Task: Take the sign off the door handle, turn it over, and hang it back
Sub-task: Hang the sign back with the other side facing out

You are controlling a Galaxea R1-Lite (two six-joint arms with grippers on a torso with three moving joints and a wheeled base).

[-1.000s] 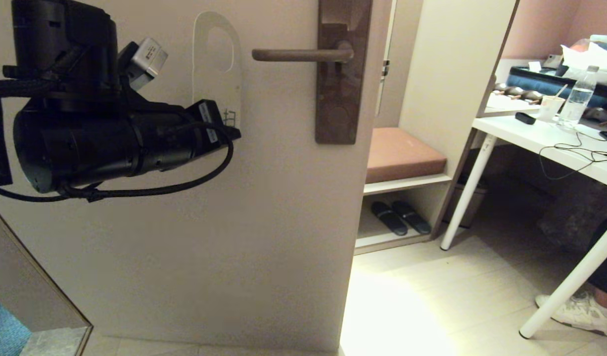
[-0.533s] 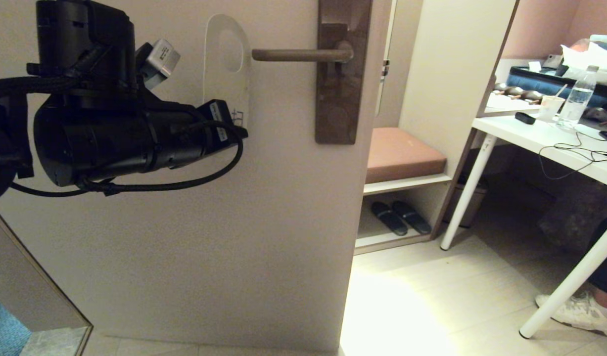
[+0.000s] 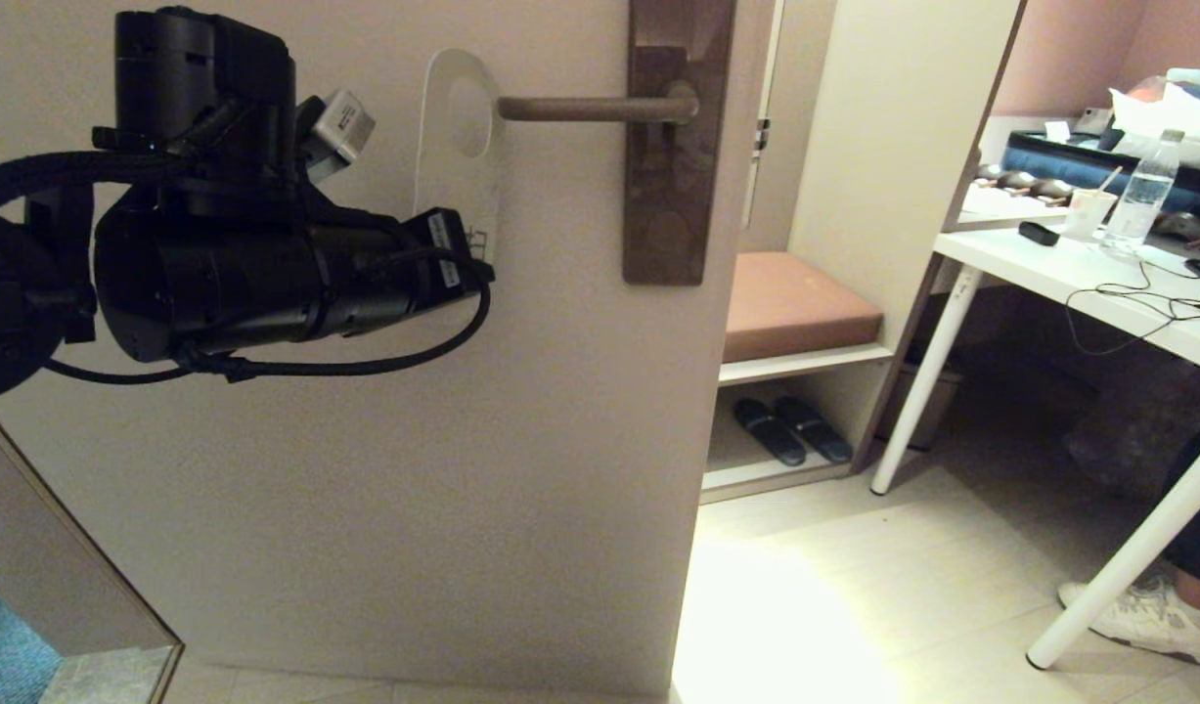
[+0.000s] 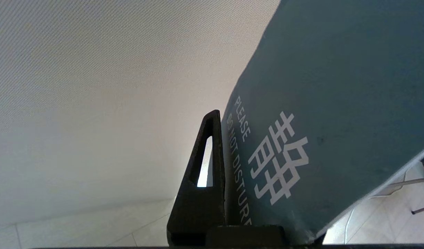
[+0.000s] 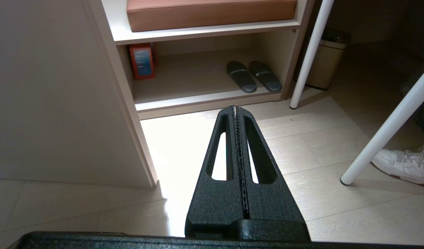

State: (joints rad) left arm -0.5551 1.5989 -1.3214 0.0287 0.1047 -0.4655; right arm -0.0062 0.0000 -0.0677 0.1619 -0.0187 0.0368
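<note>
My left gripper (image 3: 467, 256) is shut on the lower end of the sign (image 3: 458, 166) and holds it upright against the pale door. The sign's pale face shows in the head view. Its slate-blue "DO NOT DISTURB" face (image 4: 336, 86) fills most of the right half of the left wrist view, with one black finger (image 4: 212, 155) pressed on it and the other hidden behind the card. The sign's hole is level with the door handle (image 3: 590, 108), and the card's right edge meets the lever's free tip. The dark backplate (image 3: 670, 166) stands to the right. My right gripper (image 5: 236, 110) is shut and empty, low, pointing forward.
The door's edge runs down right of the backplate. Beyond it is a shelf unit with a brown cushion (image 3: 795, 303) and black slippers (image 3: 790, 430). A white table (image 3: 1079, 284) with a bottle stands at the right, with a person's shoe (image 3: 1137, 616) beside its leg.
My left gripper has carried the sign to the right and slightly down. The card's edge has gone from just left of the lever to touching its free tip.
</note>
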